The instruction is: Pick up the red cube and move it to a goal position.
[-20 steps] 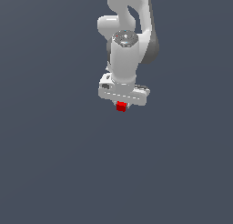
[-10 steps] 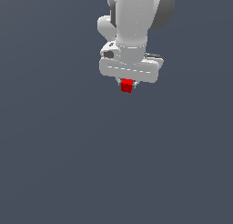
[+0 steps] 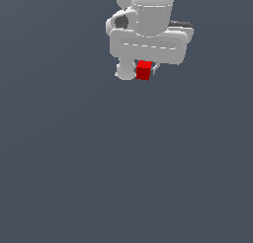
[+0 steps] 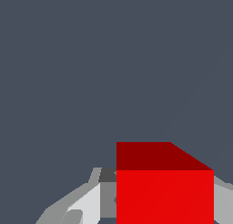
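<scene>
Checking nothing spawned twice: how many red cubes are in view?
1. The red cube sits between the fingers of the gripper, under the white arm; the wrist view shows the same one. None seen elsewhere.

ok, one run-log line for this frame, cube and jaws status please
phase: carry | red cube: held between jaws, in the air | gripper: shut on cube | goal marker: none in view | surroundings: plain grey floor

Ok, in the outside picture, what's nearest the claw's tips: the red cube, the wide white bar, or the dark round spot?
1. The small bright red cube: held in the white claw.
2. The wide white bar: just above the cube.
3. The dark round spot: higher, toward the exterior view's left.
</scene>
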Controlling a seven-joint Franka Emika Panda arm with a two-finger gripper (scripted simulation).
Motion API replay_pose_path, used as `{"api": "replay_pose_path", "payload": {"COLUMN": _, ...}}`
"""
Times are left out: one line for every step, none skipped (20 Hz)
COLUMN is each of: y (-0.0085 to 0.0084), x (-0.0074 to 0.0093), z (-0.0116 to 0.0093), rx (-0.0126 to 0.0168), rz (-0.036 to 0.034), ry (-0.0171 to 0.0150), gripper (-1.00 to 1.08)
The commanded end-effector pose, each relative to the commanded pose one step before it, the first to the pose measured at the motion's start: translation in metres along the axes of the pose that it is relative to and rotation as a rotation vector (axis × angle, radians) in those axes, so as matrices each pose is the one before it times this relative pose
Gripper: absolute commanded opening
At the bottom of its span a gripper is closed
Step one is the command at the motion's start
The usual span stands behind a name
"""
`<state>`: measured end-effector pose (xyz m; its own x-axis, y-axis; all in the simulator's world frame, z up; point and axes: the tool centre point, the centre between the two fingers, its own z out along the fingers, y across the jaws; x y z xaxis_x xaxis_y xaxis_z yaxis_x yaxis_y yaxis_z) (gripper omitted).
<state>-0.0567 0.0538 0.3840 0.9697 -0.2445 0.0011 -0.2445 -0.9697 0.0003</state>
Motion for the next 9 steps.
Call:
{"api": "replay_pose_path", "payload": {"y": -0.00181, "x": -0.00089, "z": -0.013, "rx": -0.00036, "rz": 0.00018, "ry": -0.0009, "gripper": -1.0}}
{"api": "replay_pose_path", "payload": {"y": -0.00061, "x": -0.00011, "z": -0.00384, "rx": 0.0, "rz": 0.0, "ry": 0.0, "gripper": -1.0}}
{"api": "replay_pose_path", "payload": {"y": -0.00054, "x": -0.00006, "z": -0.00331, "rx": 0.0, "rz": 0.0, "ry": 0.0, "gripper": -1.0}}
{"api": "replay_pose_path", "payload": {"y": -0.00032, "x": 0.00003, "z": -0.00279, "rx": 0.00063, "rz": -0.0002, "ry": -0.0002, "gripper": -1.0}}
{"api": "replay_pose_path", "payload": {"y": -0.00039, "x": 0.00001, "z": -0.00226, "rx": 0.0, "rz": 0.0, "ry": 0.0, "gripper": -1.0}}
{"api": "replay_pose_path", "payload": {"y": -0.00031, "x": 0.00002, "z": -0.00175, "rx": 0.0, "rz": 0.0, "ry": 0.0, "gripper": -1.0}}
{"api": "replay_pose_path", "payload": {"y": -0.00022, "x": 0.00003, "z": -0.00124, "rx": 0.0, "rz": 0.0, "ry": 0.0, "gripper": -1.0}}
{"api": "replay_pose_path", "payload": {"y": -0.00014, "x": 0.00002, "z": -0.00074, "rx": 0.0, "rz": 0.0, "ry": 0.0, "gripper": -1.0}}
{"api": "replay_pose_path", "payload": {"y": -0.00005, "x": 0.00001, "z": -0.00024, "rx": 0.0, "rz": 0.0, "ry": 0.0, "gripper": -1.0}}
